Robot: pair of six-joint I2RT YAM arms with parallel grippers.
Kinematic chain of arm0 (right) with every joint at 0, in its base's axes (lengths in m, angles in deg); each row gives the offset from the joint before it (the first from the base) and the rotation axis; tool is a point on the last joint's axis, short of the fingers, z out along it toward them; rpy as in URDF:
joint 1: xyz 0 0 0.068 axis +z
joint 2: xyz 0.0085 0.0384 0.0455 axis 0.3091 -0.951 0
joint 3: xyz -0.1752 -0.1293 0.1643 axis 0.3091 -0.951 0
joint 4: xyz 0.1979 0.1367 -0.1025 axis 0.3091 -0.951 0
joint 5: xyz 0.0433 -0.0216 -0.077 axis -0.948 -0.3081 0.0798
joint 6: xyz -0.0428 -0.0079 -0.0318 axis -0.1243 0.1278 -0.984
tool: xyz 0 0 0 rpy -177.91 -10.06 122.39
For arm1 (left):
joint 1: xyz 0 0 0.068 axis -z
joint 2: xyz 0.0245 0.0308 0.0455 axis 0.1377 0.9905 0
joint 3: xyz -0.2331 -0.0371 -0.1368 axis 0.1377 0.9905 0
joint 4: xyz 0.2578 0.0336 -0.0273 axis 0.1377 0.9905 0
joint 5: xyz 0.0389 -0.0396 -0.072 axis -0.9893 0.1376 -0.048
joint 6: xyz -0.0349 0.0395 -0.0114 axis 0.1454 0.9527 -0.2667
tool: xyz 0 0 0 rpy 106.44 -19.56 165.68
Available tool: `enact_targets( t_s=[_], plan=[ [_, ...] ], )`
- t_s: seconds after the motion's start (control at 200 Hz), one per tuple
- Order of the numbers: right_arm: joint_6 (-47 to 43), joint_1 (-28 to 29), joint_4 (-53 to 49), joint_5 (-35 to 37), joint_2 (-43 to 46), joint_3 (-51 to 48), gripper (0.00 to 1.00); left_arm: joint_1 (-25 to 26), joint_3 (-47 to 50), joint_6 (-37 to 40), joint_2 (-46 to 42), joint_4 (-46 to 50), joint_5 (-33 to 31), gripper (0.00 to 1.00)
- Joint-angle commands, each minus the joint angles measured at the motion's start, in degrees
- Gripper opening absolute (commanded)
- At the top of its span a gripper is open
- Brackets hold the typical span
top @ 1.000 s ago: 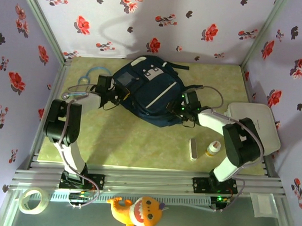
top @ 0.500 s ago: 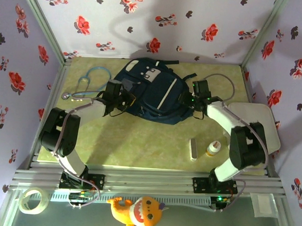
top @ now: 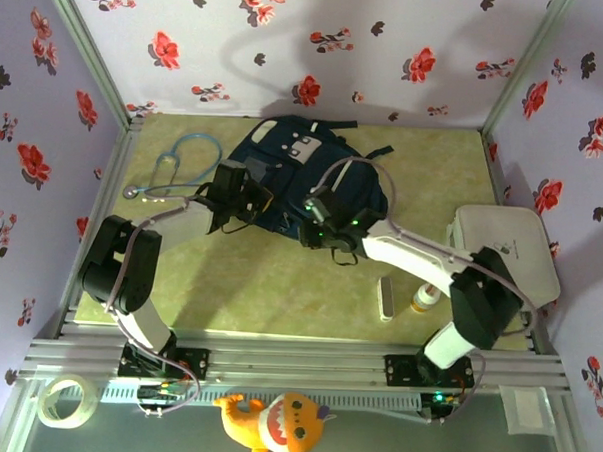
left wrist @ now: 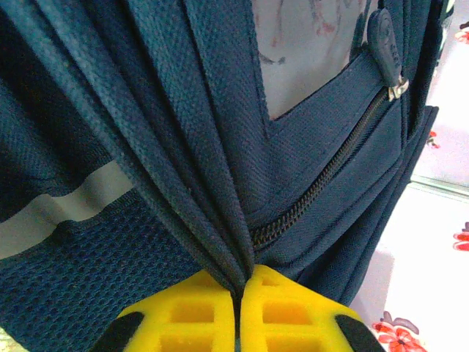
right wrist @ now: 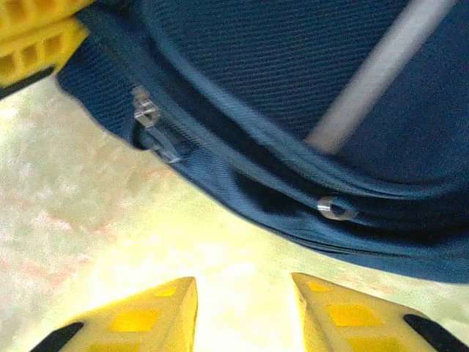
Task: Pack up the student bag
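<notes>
Overhead, the student bag lies slumped far back on the table. Left wrist: the left gripper pinches a fold of its limp cloth; seams likely give the firmest hold. Right wrist: the right gripper gapes empty beside zipper pulls too small to read overhead.

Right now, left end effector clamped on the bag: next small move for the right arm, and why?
Probably ease the right end effector onto the zipper pull: it stands open over the table, just short of the student bag the left end effector pinches.
</notes>
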Motion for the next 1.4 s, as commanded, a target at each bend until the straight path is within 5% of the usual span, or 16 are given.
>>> enact_targets(
  t_s=[0.0,0.625,1.395],
  plan=[
    [-0.9,1.9,1.7,2.4,-4.6,4.9,0.31,1.2,-0.3,-0.1,-1.2,-3.3,1.8,0.04],
    [0.8,1.8,4.6,9.3,-18.4,14.0,0.26,1.2,0.1,-0.2,-1.8,-3.4,2.5,0.04],
    [-2.1,0.7,5.5,12.8,-22.7,18.6,0.22,1.2,0.2,-0.4,-2.2,-2.9,2.9,0.04]
  ],
)
